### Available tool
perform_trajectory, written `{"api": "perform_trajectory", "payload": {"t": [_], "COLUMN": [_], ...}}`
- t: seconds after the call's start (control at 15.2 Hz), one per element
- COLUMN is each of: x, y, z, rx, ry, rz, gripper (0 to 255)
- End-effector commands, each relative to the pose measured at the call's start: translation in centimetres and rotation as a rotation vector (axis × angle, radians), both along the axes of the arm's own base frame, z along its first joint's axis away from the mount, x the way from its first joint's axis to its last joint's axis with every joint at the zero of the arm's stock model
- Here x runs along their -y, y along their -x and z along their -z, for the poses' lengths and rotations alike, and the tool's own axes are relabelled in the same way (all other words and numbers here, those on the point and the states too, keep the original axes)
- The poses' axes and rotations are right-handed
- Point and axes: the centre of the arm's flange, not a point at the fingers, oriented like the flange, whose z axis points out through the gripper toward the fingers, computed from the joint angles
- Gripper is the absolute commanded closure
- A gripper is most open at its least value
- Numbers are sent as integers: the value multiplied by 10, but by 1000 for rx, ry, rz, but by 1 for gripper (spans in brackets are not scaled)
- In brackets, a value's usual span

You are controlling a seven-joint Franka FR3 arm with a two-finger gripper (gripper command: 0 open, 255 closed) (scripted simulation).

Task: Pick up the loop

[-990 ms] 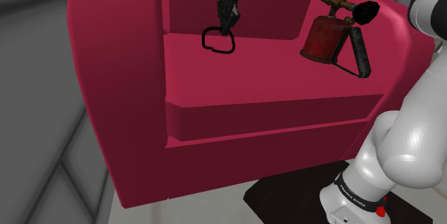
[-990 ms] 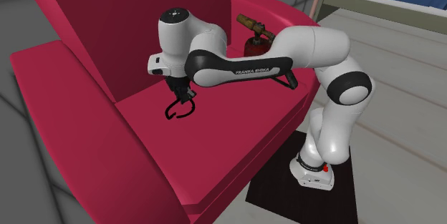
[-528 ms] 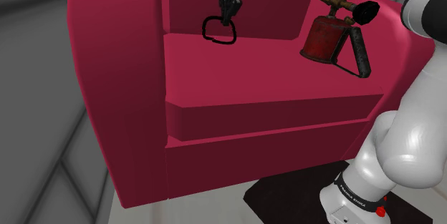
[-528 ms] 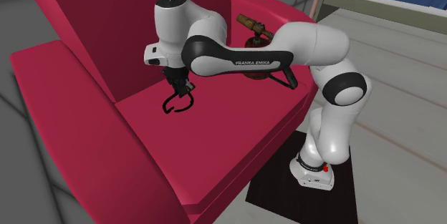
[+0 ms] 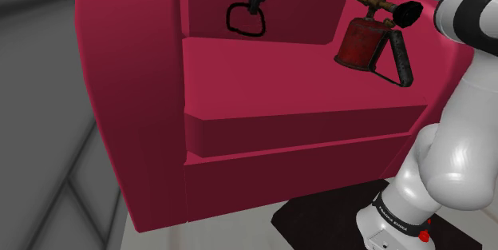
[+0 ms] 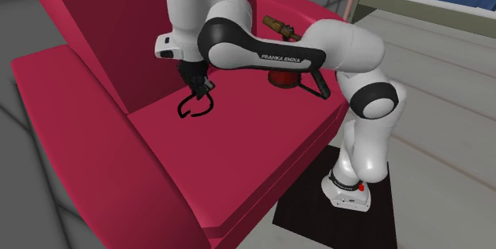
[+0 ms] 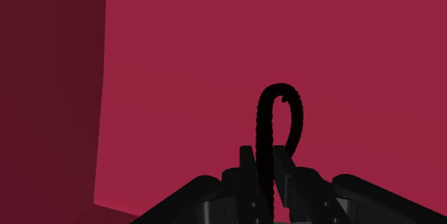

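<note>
While the gripper (image 6: 195,90) pinches its upper edge, the black loop (image 6: 193,107) hangs at six o'clock beneath the jaws, above the red seat (image 6: 238,145).

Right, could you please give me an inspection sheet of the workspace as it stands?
Surface: red armchair seat cushion, flat.
Job's things: thin black cord loop, hanging from the gripper, seemingly clear of the cushion.
Clutter: red blowtorch with brass nozzle and black handle, on the seat cushion at the shoulder view's right.
Grippers: black two-finger gripper, shut on the loop.
Cables: nothing seen.
Surroundings: grey floor; black mat beside the armchair.
</note>
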Motion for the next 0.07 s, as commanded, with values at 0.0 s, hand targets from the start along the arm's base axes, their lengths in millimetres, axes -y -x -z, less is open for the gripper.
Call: {"api": "perform_trajectory", "payload": {"t": [0.0], "x": [0], "y": [0], "z": [-3], "rx": [0], "ry": [0], "rz": [0], "gripper": [255]}}
